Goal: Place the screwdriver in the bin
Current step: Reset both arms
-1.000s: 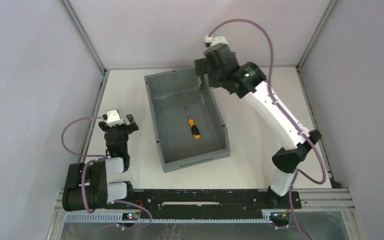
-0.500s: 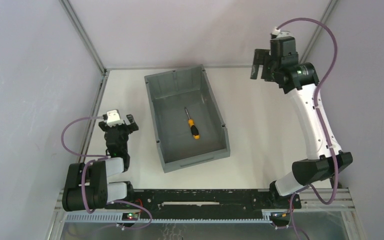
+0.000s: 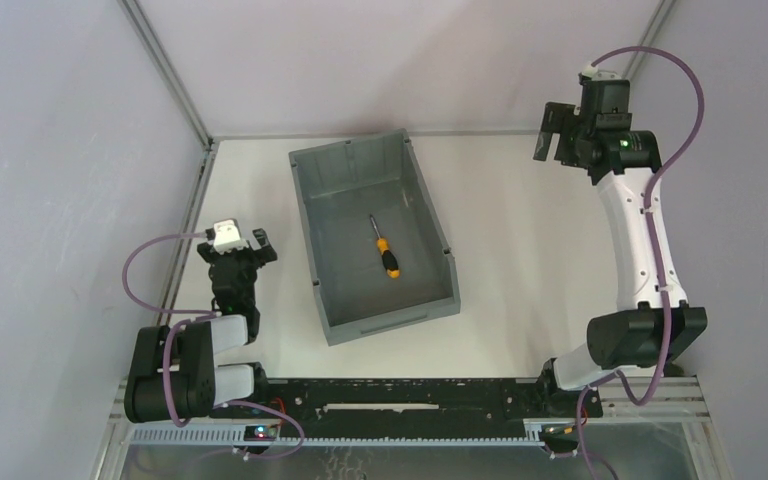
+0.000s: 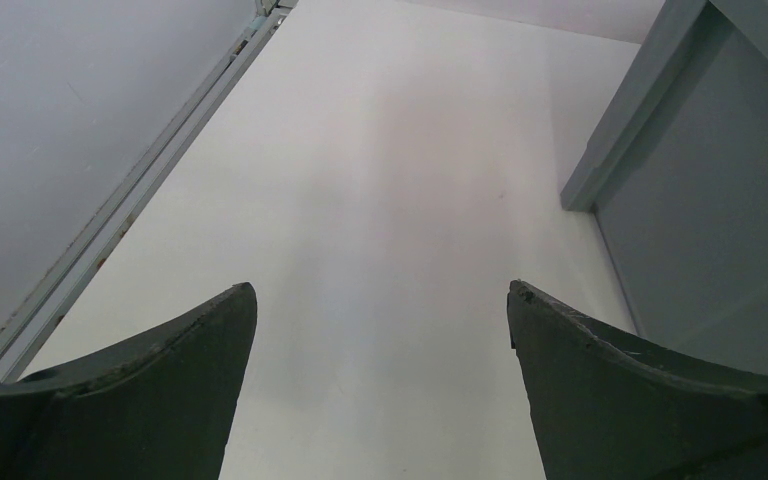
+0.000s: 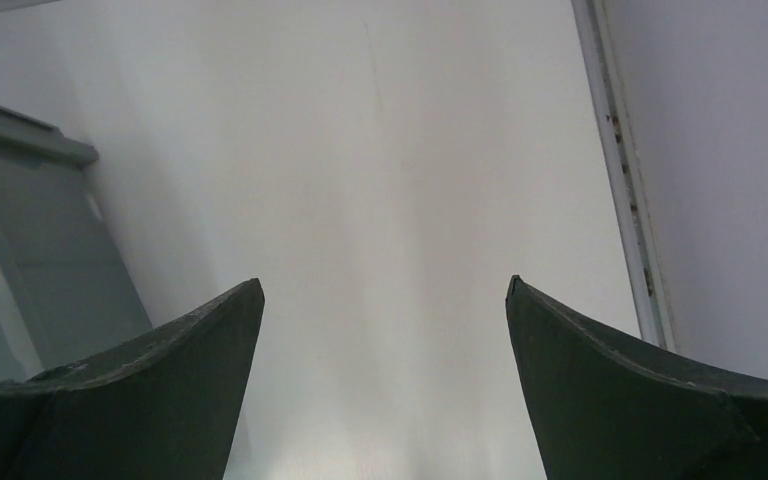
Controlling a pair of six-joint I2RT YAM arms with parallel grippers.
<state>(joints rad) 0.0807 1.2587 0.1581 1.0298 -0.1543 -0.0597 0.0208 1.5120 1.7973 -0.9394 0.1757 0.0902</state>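
Note:
The screwdriver (image 3: 385, 248), black and orange handle with a thin silver shaft, lies on the floor inside the grey bin (image 3: 425, 213) in the middle of the table. My right gripper (image 3: 553, 134) is open and empty, high at the far right, well clear of the bin; the bin's wall shows at the left of the right wrist view (image 5: 30, 240). My left gripper (image 3: 243, 244) is open and empty, resting low to the left of the bin; the bin's outer wall shows at the right of the left wrist view (image 4: 700, 200).
Metal frame rails run along the table's left (image 3: 186, 220) and right (image 3: 628, 230) edges, with lilac walls behind them. White tabletop lies between the bin and each rail.
My right arm has swung away from above the bin's far corner to the far right of the table, gripper open. The screwdriver, the bin and the left arm have not moved.

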